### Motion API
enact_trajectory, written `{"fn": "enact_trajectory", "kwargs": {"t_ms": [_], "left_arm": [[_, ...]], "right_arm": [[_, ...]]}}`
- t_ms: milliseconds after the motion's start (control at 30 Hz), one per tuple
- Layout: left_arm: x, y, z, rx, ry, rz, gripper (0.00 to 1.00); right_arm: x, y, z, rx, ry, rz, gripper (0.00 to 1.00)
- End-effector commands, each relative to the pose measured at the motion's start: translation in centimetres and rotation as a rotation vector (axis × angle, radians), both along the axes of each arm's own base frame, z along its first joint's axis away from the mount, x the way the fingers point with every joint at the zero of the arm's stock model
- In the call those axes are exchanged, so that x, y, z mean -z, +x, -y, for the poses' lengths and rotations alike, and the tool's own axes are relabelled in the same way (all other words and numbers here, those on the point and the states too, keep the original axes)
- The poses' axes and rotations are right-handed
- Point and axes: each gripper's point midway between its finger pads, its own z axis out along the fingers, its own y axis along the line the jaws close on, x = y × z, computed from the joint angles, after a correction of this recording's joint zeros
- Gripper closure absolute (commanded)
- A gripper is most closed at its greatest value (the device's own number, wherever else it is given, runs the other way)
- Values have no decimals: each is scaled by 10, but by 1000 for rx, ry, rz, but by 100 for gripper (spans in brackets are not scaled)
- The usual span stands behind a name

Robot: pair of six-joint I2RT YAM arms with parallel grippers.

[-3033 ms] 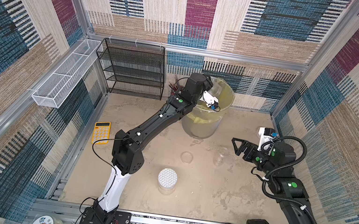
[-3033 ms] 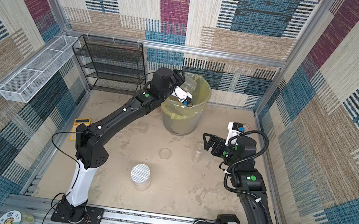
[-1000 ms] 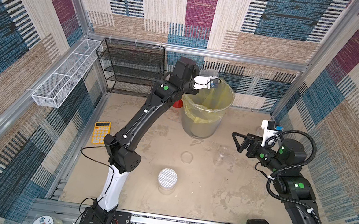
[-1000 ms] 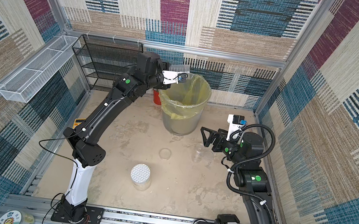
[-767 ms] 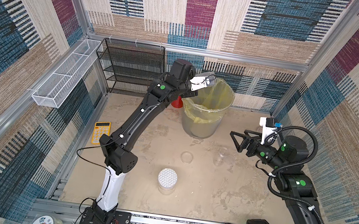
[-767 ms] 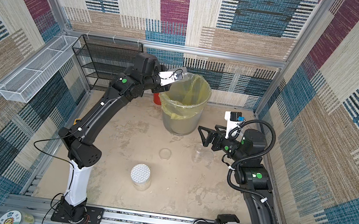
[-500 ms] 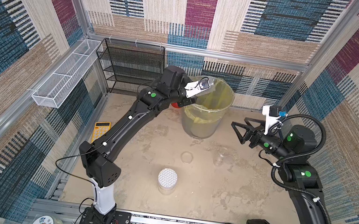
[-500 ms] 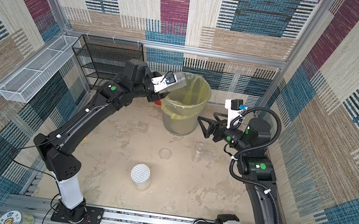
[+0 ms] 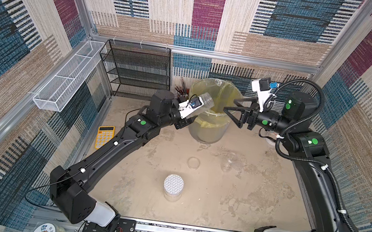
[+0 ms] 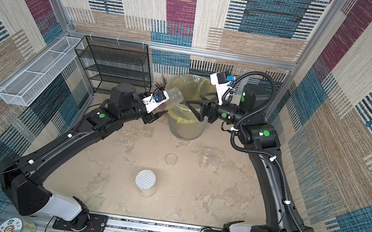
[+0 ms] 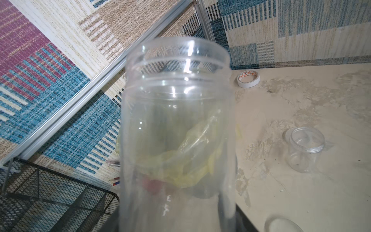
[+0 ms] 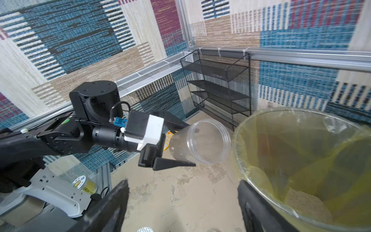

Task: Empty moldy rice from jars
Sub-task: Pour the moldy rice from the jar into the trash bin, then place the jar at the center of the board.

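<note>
My left gripper (image 12: pixel 180 143) is shut on a clear lidless jar (image 9: pixel 205 100) (image 10: pixel 174 96), tilted with its mouth toward the left rim of the bin (image 9: pixel 205 132). The jar (image 11: pixel 176 130) looks empty apart from a faint film. Moldy rice (image 12: pixel 301 200) lies as a pale heap in the bin's yellow bag. My right gripper (image 9: pixel 230 105) (image 12: pixel 182 181) hangs open over the bin's right side, facing the jar and holding nothing. A jar with a white grid lid (image 9: pixel 173 183) stands at the front. A small open jar (image 9: pixel 225 165) (image 11: pixel 306 148) stands right of centre.
Two loose clear lids (image 9: pixel 193 162) (image 9: pixel 238 165) lie on the table. A black mesh shelf (image 9: pixel 136 70) and a red pencil cup (image 9: pixel 181 90) stand at the back. A white wire basket (image 9: pixel 69 74) hangs on the left wall, with a yellow calculator (image 9: pixel 105 133) below. A tape roll (image 11: pixel 249 79) lies at the back right.
My left arm has swung back and lower, bringing the jar from above the bin to its left rim. My right gripper has risen to the bin's right side.
</note>
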Motion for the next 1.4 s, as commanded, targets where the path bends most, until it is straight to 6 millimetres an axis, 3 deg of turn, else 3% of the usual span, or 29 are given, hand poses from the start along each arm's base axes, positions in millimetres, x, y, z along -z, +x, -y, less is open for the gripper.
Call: {"fn": "enact_trajectory", "kwargs": {"t_ms": [0, 300, 733, 967, 1367], "left_arm": [[-19, -7, 4, 21, -110, 27, 100], [-5, -24, -3, 30, -136, 8, 100], [14, -28, -6, 17, -148, -7, 100], [18, -28, -7, 14, -150, -5, 100], [21, -34, -10, 22, -162, 27, 100]], "right_arm": [[11, 6, -4, 12, -49, -15, 14], [27, 12, -29, -43, -106, -30, 16], [45, 7, -71, -125, -171, -59, 25], [67, 3, -85, -164, -220, -104, 36], [84, -8, -93, -261, -247, -117, 61]]}}
